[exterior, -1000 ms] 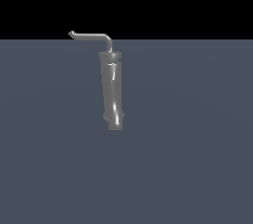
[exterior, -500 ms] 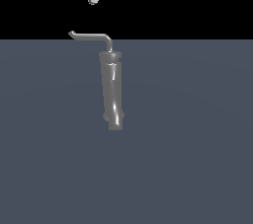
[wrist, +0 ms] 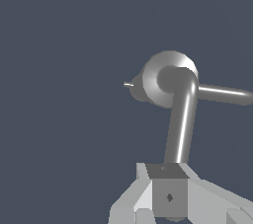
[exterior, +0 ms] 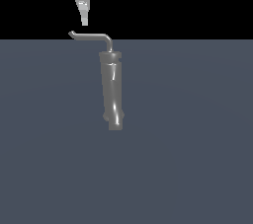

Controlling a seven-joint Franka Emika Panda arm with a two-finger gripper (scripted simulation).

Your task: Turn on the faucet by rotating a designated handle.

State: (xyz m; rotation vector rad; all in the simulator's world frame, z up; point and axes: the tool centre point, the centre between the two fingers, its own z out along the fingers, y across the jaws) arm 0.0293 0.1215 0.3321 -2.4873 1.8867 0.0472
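Observation:
The faucet (exterior: 111, 90) is a glossy grey tapered tube standing on a dark grey floor. Its handle (exterior: 91, 35), a thin L-bent rod with a hooked tip, sticks out from the top toward the exterior view's left. My gripper (exterior: 85, 20) hangs just above the handle's outer end, a small gap away, its fingers together in one point and empty. In the wrist view I look down on the faucet's round top (wrist: 165, 77). The handle (wrist: 180, 124) runs from it to just under my gripper (wrist: 169, 191). Another grey rod (wrist: 225, 93) sticks out sideways.
A flat dark grey floor (exterior: 197, 144) surrounds the faucet, with black background above it. Nothing else shows.
My gripper has come down from the top edge of the exterior view to just above the handle's outer end. The faucet and handle have not moved.

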